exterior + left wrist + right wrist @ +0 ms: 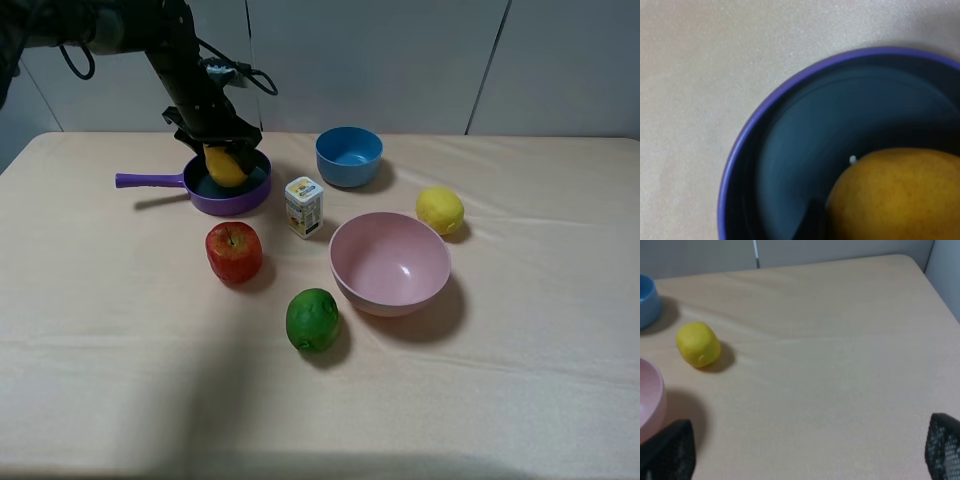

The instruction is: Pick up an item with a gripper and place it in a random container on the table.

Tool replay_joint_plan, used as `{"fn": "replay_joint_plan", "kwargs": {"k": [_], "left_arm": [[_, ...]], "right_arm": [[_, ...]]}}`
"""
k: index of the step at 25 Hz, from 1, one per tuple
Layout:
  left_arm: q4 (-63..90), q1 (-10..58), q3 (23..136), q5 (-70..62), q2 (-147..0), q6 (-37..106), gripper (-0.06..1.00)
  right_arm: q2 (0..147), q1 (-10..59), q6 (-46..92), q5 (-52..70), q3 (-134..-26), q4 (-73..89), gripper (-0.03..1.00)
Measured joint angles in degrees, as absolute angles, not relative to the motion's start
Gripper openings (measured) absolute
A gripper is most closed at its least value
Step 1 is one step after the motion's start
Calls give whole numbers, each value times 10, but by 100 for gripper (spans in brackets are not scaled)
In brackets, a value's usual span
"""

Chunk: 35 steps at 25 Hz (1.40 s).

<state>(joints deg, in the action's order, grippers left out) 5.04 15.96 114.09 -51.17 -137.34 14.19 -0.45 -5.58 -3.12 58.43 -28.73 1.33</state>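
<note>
Beige table (pixel 120 380): left pincer (pixel 222 150) clasps pear (pixel 226 167) over purple pan (pixel 236 204); right pincer (pixel 807 447) gapes wide.

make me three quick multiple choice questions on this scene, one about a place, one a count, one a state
1. Where is the pear? A in the left claw, over the purple pan; B lying loose beside the pan; C inside a bowl.
2. How many bowls stand on the table? A one; B two; C four.
3. How is the right claw? A open, empty; B shut, empty; C shut on a fruit.
Answers: 1 A, the high view shows the claw gripping it above the pan's dark inside. 2 B, a blue bowl and a pink bowl. 3 A, its fingers stand far apart with nothing between them.
</note>
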Motion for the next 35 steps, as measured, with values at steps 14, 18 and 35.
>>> {"fn": "replay_joint_plan", "kwargs": {"k": [14,18,35], "left_arm": [[50,160,1141,-523,-1372,142,87],[50,160,1141,-550,-1360,142,87],[51,160,1145,-676,-1239,94,87]], "right_arm": [[-4,-56,-31,584,-287,13,69],[-4,-56,-31,584,-287,13,69],[-4,-56,-31,584,-287,13,69]]}}
